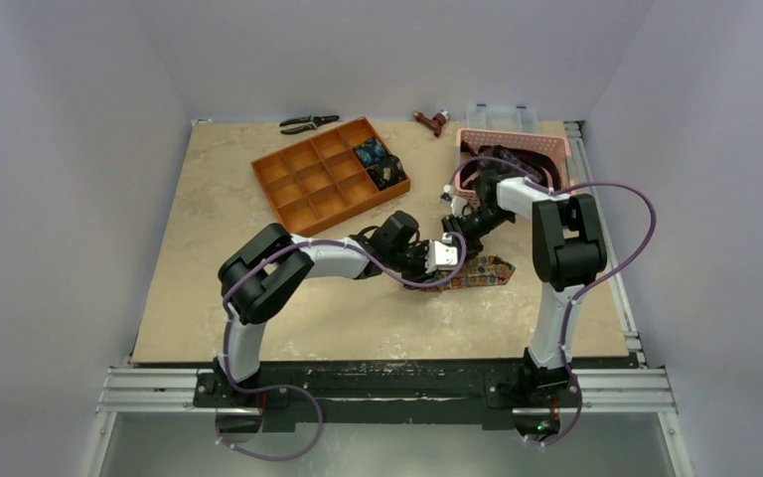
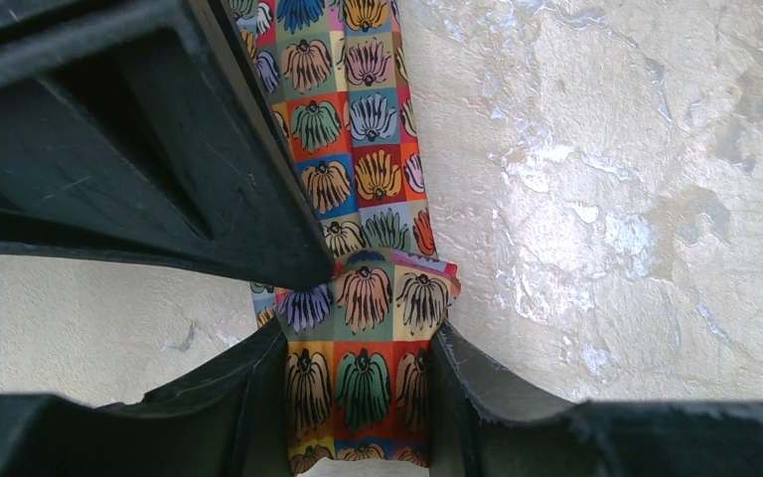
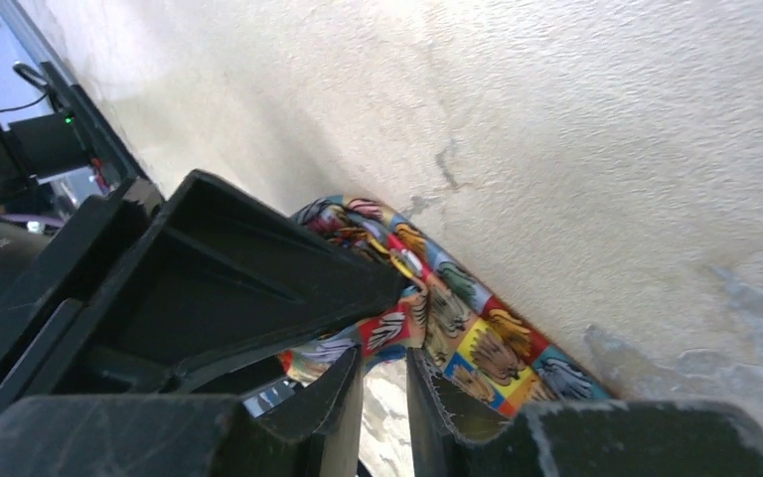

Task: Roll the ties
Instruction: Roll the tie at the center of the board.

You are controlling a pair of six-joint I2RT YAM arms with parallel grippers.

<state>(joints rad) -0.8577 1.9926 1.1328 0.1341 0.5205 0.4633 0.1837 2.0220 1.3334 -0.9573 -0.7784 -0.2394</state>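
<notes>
Left wrist: pincer (image 2: 361,333) astride tie (image 2: 358,149) (part-open)

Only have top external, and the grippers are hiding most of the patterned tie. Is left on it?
Observer: In left wrist, the tie runs between the fingers of the left gripper, one at each edge; pinch unclear.
Operator: Any coil yet?
Observer: None shows, only a short flap folded over the strip.
Operator: And the other arm?
Observer: In right wrist, the right gripper has its jaws slightly apart, bare table in the gap, tie just past the tips.
</notes>
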